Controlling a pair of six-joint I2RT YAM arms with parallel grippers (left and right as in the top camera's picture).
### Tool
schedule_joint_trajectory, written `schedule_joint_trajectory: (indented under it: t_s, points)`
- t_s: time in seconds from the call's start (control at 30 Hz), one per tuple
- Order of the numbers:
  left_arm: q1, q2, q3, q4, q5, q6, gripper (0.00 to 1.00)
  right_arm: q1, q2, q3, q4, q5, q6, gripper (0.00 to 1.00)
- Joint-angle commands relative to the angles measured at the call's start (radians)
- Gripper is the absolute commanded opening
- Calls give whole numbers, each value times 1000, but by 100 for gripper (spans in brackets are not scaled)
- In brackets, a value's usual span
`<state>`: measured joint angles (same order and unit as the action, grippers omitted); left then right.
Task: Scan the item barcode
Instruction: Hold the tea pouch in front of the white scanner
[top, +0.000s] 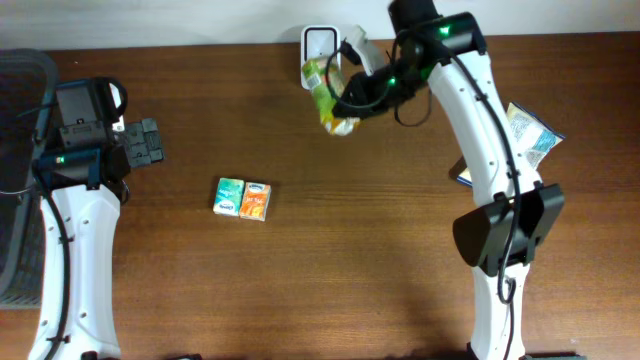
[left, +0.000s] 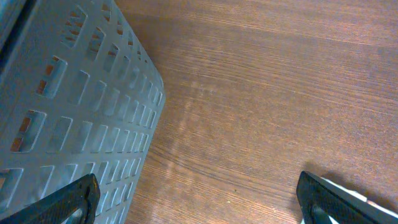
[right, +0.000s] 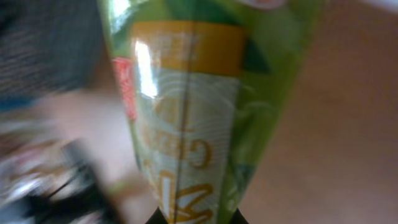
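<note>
Right hand (top: 350, 95) gripping green packet (right: 186, 112), wooden table (top: 350, 250)

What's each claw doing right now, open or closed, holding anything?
Left claw: open, holding nothing.
Right claw: closed on the green snack bag.

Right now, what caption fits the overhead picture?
Right arm holds a green bag by the white scanner; two small boxes lie on the table.
</note>
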<state>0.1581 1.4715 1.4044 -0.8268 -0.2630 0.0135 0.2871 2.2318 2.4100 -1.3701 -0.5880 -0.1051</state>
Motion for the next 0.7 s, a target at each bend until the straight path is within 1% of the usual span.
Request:
schedule_joint_trajectory:
  t_s: [0.0, 0.1, 0.17, 0.3, 0.33, 0.4, 0.5, 0.57, 0.67]
  points:
    - [2, -18, 5, 1, -6, -10, 99, 82, -31, 45, 145, 581, 67, 4]
    - [2, -18, 5, 1, -6, -10, 99, 134, 0, 32, 299, 899, -3, 4]
    - [2, -18, 5, 1, -6, -10, 99, 157, 34, 27, 413, 1027, -94, 4]
    - [2, -18, 5, 1, -6, -10, 99, 155, 104, 27, 603, 1104, -228, 4]
    - [2, -18, 5, 2, -6, -10, 99, 154, 121, 27, 641, 1122, -276, 4]
    - [2, -18, 5, 1, -6, -10, 99, 153, 179, 27, 743, 1169, -428, 4]
    - [2, -18, 5, 1, -6, -10, 99, 153, 243, 27, 850, 1256, -534, 4]
    - [2, -18, 5, 1, -6, -10, 99, 157, 285, 27, 901, 1287, -580, 4]
    - [2, -18, 5, 1, -6, -10, 99, 157, 331, 27, 951, 1314, -599, 4]
